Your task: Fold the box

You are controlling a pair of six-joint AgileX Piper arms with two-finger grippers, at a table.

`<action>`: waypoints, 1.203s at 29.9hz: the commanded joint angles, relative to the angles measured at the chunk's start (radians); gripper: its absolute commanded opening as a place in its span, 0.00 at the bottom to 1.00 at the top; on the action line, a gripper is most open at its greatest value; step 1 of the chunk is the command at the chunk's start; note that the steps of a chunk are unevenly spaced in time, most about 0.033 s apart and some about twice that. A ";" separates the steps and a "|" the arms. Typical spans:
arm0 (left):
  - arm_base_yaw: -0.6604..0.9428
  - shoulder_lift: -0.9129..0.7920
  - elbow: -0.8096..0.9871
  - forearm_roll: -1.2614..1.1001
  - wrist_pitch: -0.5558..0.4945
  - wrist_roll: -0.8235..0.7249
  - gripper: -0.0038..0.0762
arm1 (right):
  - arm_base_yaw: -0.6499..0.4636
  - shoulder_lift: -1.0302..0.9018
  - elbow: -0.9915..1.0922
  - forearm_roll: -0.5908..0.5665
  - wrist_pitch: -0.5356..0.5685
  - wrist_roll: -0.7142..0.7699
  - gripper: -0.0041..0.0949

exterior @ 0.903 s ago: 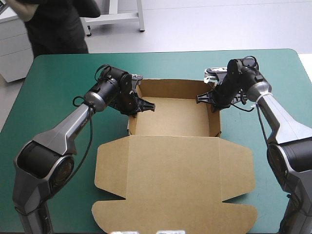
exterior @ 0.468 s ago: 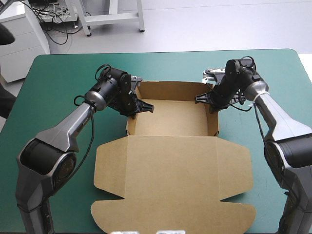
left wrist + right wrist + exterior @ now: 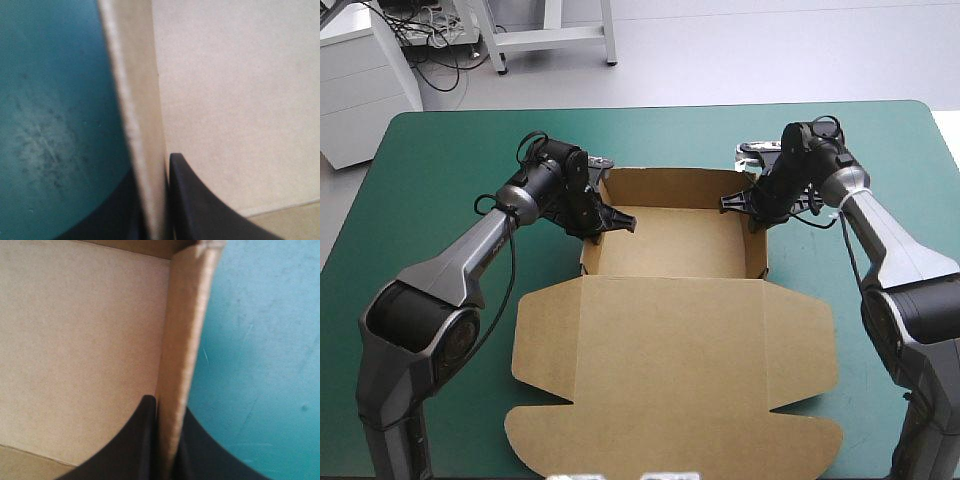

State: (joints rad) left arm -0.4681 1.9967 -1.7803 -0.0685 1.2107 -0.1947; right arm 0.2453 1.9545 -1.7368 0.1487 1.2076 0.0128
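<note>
Teal-green table [image 3: 440,160] | box [image 3: 670,245]: open tray, lid [image 3: 670,370] flat | left gripper [image 3: 620,220], right gripper [image 3: 730,202] clamp its sides

Left wrist view: the box [image 3: 225,90] wall is close, its top edge blurred, both ends cut off; the outer finger [image 3: 112,217] of the left gripper [image 3: 150,167] is a dim shape beside it. Right wrist view: the right gripper [image 3: 167,405] shows fingertips [image 3: 145,430] alone, bases cut off. High view: each gripper's outer finger is perhaps hidden behind wall and wrist — too small to tell.
</note>
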 commanded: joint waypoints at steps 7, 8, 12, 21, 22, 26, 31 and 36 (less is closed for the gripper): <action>-0.013 -0.046 -0.027 -0.027 0.025 0.031 0.65 | 0.007 -0.034 -0.013 0.035 0.039 -0.042 0.82; -0.013 -0.046 -0.031 -0.024 0.032 0.031 0.67 | 0.007 -0.036 -0.013 0.037 0.039 -0.042 0.88; -0.013 -0.048 -0.066 -0.006 0.050 0.031 0.68 | 0.007 -0.048 -0.013 0.039 0.039 -0.037 0.92; -0.013 -0.105 -0.128 0.068 0.087 0.035 0.68 | 0.004 -0.138 -0.017 -0.007 0.039 -0.044 0.92; -0.013 -0.116 -0.128 0.068 0.087 0.035 0.68 | 0.004 -0.149 -0.017 -0.009 0.039 -0.044 0.92; -0.013 -0.167 -0.128 0.088 0.087 0.038 0.68 | 0.004 -0.195 -0.017 -0.015 0.039 -0.044 0.92; -0.016 -0.254 -0.126 0.048 0.087 0.074 0.67 | 0.004 -0.247 -0.017 -0.013 0.039 -0.044 0.92; -0.016 -0.388 -0.126 0.001 0.087 0.164 0.52 | 0.004 -0.262 -0.017 -0.016 0.039 -0.045 0.92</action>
State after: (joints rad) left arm -0.4773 1.7327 -1.8762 -0.0398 1.2458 -0.0730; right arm 0.2543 1.7500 -1.7282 0.1326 1.2363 -0.0230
